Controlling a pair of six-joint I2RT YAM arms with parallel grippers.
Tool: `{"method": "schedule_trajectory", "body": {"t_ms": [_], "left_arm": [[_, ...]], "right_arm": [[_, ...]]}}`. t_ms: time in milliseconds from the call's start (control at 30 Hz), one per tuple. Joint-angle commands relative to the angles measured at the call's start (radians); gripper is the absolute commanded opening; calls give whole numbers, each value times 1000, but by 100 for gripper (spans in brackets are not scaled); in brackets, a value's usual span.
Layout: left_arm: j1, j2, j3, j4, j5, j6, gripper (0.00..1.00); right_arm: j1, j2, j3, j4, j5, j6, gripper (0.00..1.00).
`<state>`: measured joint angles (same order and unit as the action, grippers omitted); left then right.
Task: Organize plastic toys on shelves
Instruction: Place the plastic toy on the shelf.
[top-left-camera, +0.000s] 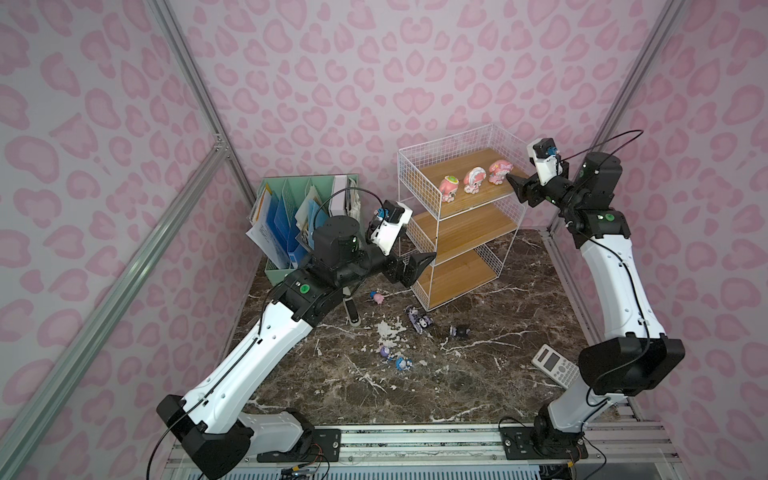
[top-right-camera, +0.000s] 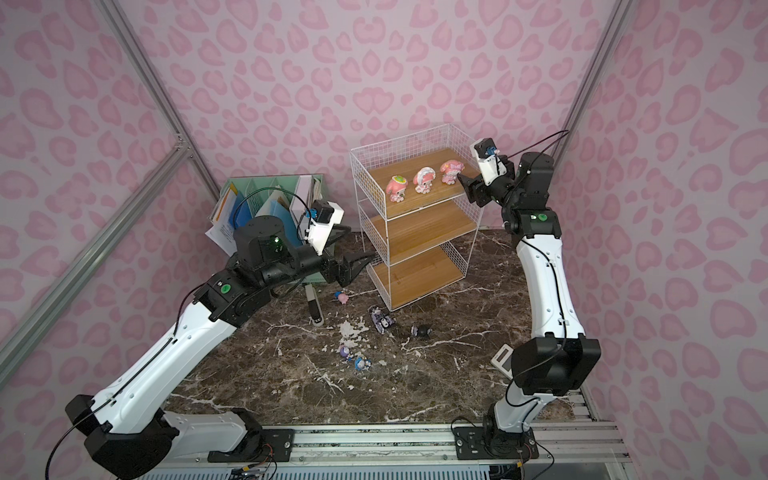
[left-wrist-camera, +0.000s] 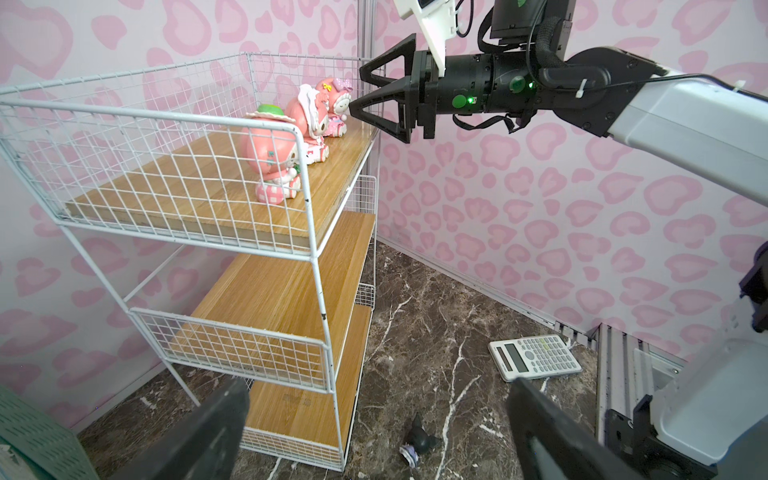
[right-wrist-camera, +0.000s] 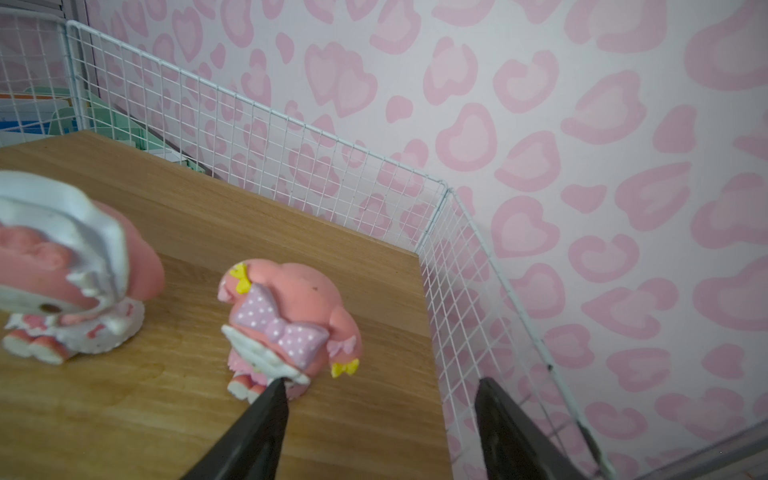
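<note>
Left wrist view: right gripper (left-wrist-camera: 357, 91), jaws apart with nothing between them, just beside the end pink toy.
Shelves (top-left-camera: 465, 232): three pink toys (top-left-camera: 473, 179) stand upright in a row on the top board.
Left gripper (top-left-camera: 417, 268): jaws wide apart and empty, at about the top board's height.
Table (top-left-camera: 478, 374): dark toys (top-left-camera: 419, 321) and tiny toys (top-left-camera: 385, 352) lie scattered on the marble.

3 pink toys (top-left-camera: 473, 179) upright atop shelves (top-left-camera: 461, 232), smaller toys (top-left-camera: 419, 322) loose below

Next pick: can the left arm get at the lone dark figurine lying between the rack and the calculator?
Probably yes: the left gripper is open and empty above the table, and the dark figurine lies exposed, clear of the rack.
</note>
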<state>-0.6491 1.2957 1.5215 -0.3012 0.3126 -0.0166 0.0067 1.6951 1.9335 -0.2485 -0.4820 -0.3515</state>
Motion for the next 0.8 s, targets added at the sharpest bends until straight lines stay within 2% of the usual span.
{"method": "schedule_trajectory", "body": {"t_ms": [0,267,467,633,767], "left_arm": [[1,-8,-3,20,9,1,99],[0,-17,-15,20,-6,1,99],[0,-47,-61,10,-78,-45,99],[1,-120,-305,59,-243,-129,99],[1,-161,-465,53,-277,-200,98]], "right_arm": [[2,14,26,13,14,18,72],[2,-6,22,-5,-5,26,72],[10,-147,-99,7,20,47,75],[114,-361,-350,20,165,94,82],[216,-538,-621,64,254,212,83]]}}
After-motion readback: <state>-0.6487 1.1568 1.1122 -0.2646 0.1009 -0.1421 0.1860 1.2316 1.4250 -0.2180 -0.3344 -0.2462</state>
